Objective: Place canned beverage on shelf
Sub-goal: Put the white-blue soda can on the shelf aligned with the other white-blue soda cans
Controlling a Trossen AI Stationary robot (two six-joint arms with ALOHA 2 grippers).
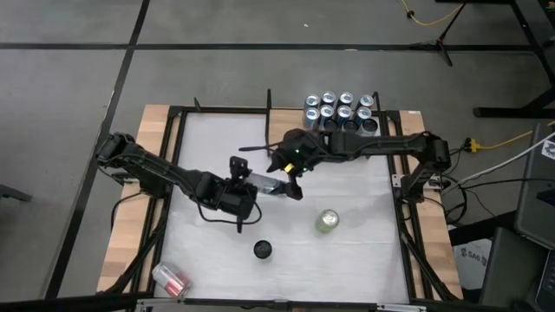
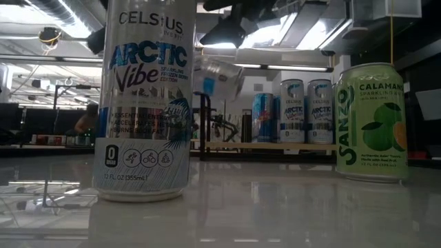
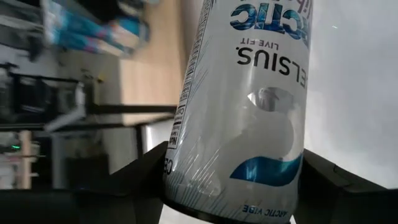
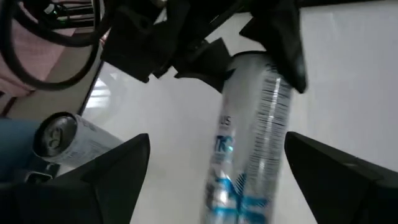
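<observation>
White Celsius can [image 1: 264, 183] tilted midair, shelf [image 1: 347, 121] holding cans

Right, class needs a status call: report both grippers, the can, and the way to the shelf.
Left gripper shut on white can, held off the table. Right gripper open around the can's far end. Shelf already holds about eleven cans. Green can standing aside, not in the way.

held can's [image 3: 242, 118] ends cropped, shelf [image 2: 275, 146] partly hidden

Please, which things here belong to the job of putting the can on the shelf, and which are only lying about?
Job: white-and-blue aluminium can, held in the left tool; open right tool around it; small wooden shelf with black uprights.
Lying about: green round can, standing; second white-and-blue can, standing; pink can, on its side.
</observation>
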